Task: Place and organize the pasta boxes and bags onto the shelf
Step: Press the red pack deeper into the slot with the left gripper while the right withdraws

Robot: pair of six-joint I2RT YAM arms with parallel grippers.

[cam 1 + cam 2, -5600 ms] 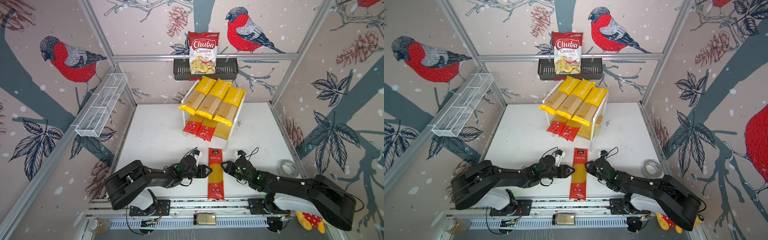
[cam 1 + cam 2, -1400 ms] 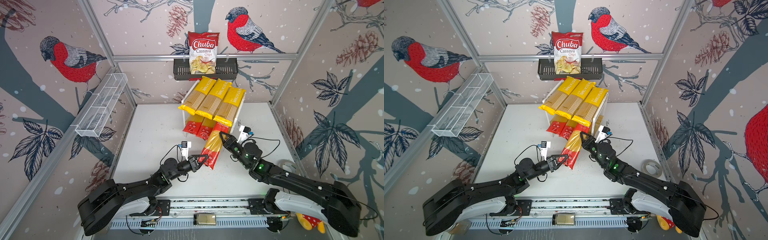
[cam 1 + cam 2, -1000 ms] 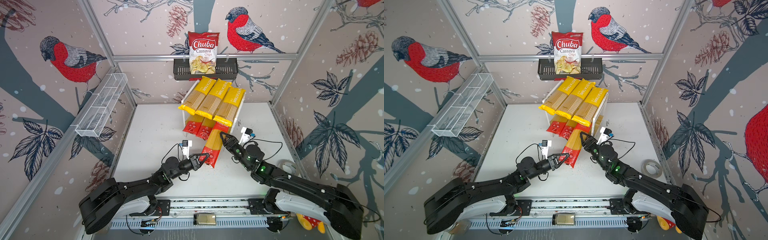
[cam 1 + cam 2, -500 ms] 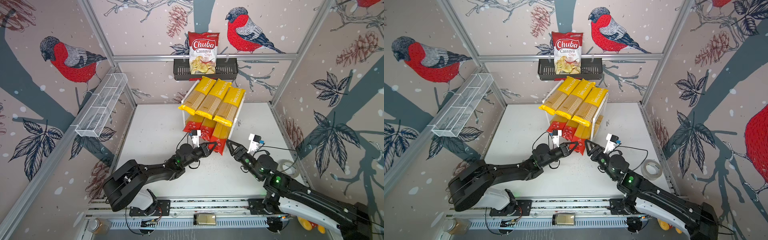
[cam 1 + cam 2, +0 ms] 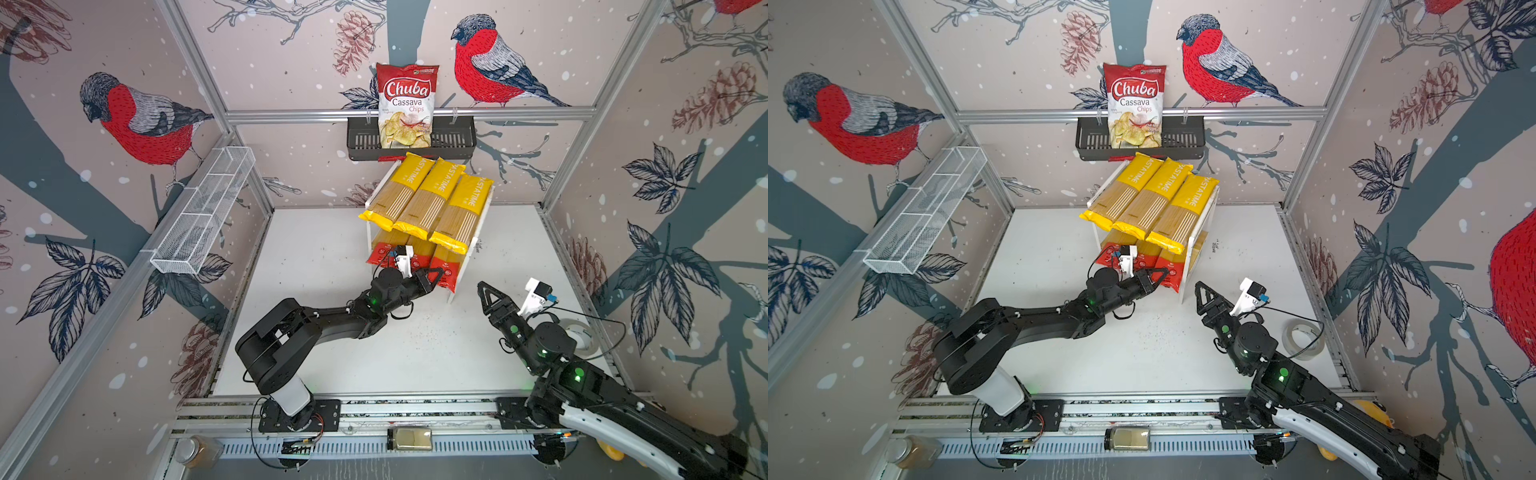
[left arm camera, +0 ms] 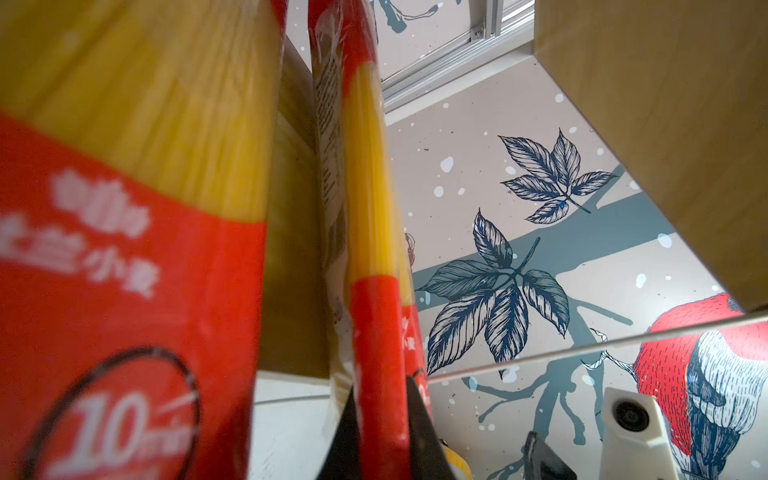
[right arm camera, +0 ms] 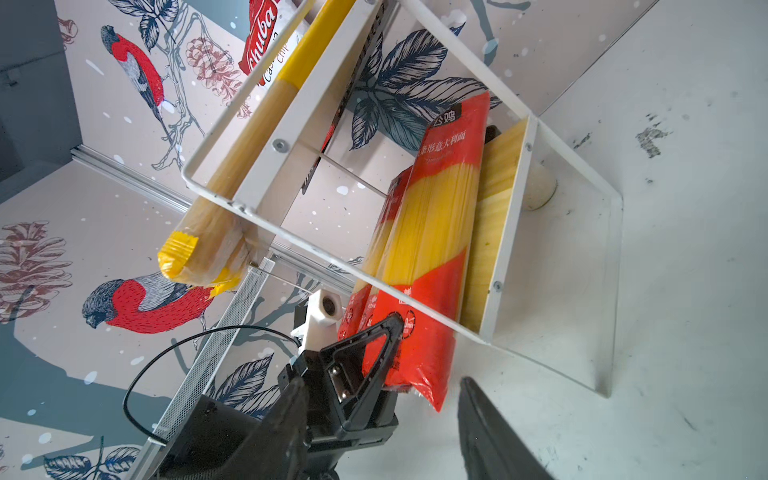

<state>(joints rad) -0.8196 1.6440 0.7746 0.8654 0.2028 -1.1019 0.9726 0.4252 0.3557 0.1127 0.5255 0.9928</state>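
– Spaghetti first; where does it all sit?
– On the shelf, which stands at twelve o'clock on the table, by the back wall; three yellow bags lie side by side on the upper board, slanting, their near ends hanging over its front edge; the red ones are on the lower board.
– All three of them?
– Two other red packs lie toward nine o'clock on that board, partly hidden by a wrist camera; the red spaghetti pack lies at the three o'clock side, just beside the white side frame, its near end sticking out past the board toward six.
– And the left gripper?
– Closed narrow on the near end of that red spaghetti pack; in the left wrist view the red wrapper is pinched between both fingers.
– The right gripper?
– Jaws wide apart, nothing between them; it hangs over bare table at about four o'clock from the shelf's near corner, near it but touching neither shelf nor pack.
– Anything else about?
– A chips bag upright in a black basket on the back wall, above the shelf; a wire tray on the wall at nine o'clock; a tape roll at the table's edge around four o'clock.
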